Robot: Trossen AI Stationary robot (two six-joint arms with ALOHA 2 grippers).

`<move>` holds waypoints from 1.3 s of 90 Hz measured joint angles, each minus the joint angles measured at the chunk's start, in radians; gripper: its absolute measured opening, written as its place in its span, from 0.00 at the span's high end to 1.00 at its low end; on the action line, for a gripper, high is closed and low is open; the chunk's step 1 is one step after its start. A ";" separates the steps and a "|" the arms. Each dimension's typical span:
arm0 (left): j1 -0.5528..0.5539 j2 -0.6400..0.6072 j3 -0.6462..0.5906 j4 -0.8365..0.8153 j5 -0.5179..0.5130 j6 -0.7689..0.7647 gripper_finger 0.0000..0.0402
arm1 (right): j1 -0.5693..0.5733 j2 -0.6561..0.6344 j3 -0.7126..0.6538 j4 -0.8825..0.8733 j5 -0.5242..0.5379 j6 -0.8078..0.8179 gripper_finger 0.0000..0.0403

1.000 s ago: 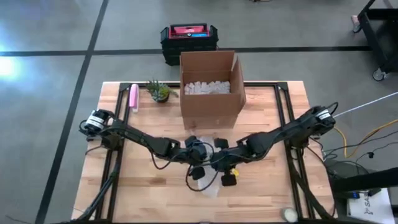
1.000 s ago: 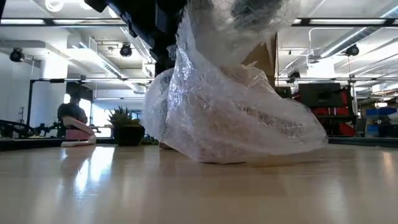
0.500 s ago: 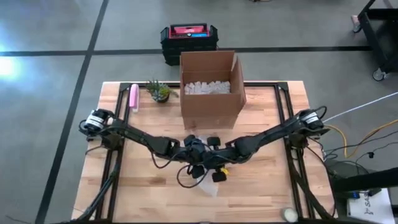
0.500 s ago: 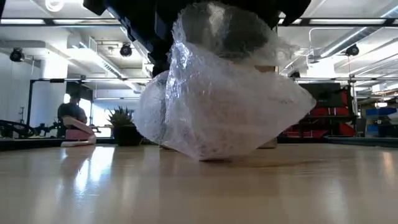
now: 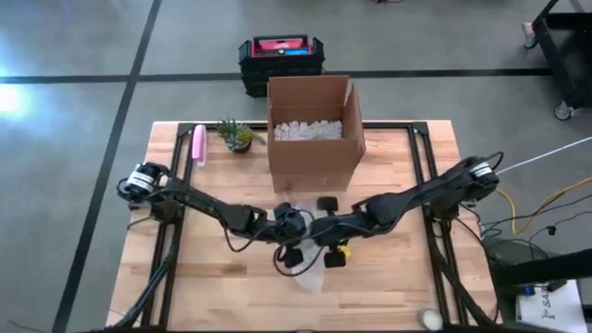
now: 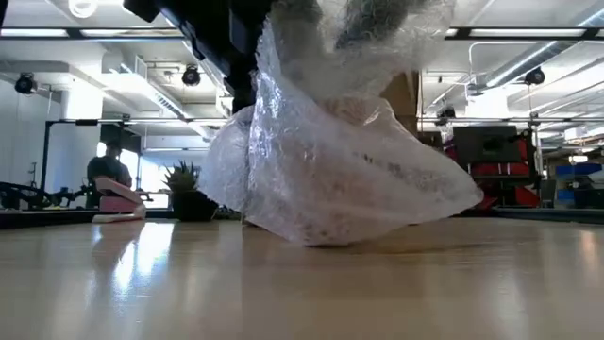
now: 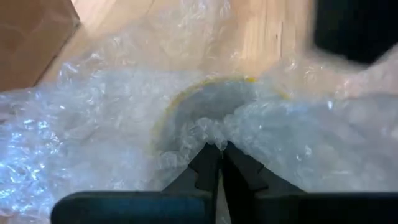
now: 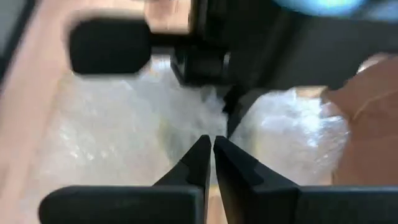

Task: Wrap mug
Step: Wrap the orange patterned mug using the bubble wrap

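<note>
A sheet of clear bubble wrap (image 6: 349, 161) is bunched over the mug at the table's middle, its lower bulge resting on the wood. The mug shows only as a grey round with a yellowish rim (image 7: 205, 109) through the wrap in the left wrist view. My left gripper (image 5: 296, 242) and my right gripper (image 5: 327, 246) meet above the bundle. Both are shut on gathered wrap. My left gripper pinches a gathered fold of the bubble wrap (image 7: 214, 138) between its two fingertips, just over the mug's rim. The wrap runs up to the fingers in drawn creases. My right gripper pinches a bunch of the wrap (image 8: 209, 127) at its fingertips, close beside the left gripper. The wrap hangs below it down to the table.
An open cardboard box (image 5: 313, 129) with white filler stands just beyond the bundle. A small potted plant (image 5: 238, 136) and a pink object (image 5: 198, 145) sit at the far left. A roll (image 5: 428, 318) lies at the near right corner. Bare wood lies on the near side.
My right gripper went toward the table's left and far side, over the bundle, then came back toward the right. The wrap's top dropped and rounded over the mug, then got drawn up again into a peak. Its lower bulge stayed on the table.
</note>
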State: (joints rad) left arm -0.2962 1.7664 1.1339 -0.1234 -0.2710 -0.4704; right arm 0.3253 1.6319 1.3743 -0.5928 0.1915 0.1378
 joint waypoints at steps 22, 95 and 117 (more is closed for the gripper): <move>0.000 0.000 0.000 0.001 -0.001 0.009 1.00 | 0.076 -0.023 -0.001 0.038 -0.172 0.021 0.98; -0.005 -0.004 -0.003 -0.011 -0.008 0.013 1.00 | -0.009 0.196 -0.032 0.104 0.053 -0.062 0.98; -0.010 -0.065 -0.006 -0.069 0.052 0.008 1.00 | -0.009 0.197 -0.034 0.135 0.039 -0.053 0.98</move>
State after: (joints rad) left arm -0.3062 1.7012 1.1281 -0.1921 -0.2187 -0.4626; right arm 0.3161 1.8290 1.3404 -0.4583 0.2303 0.0850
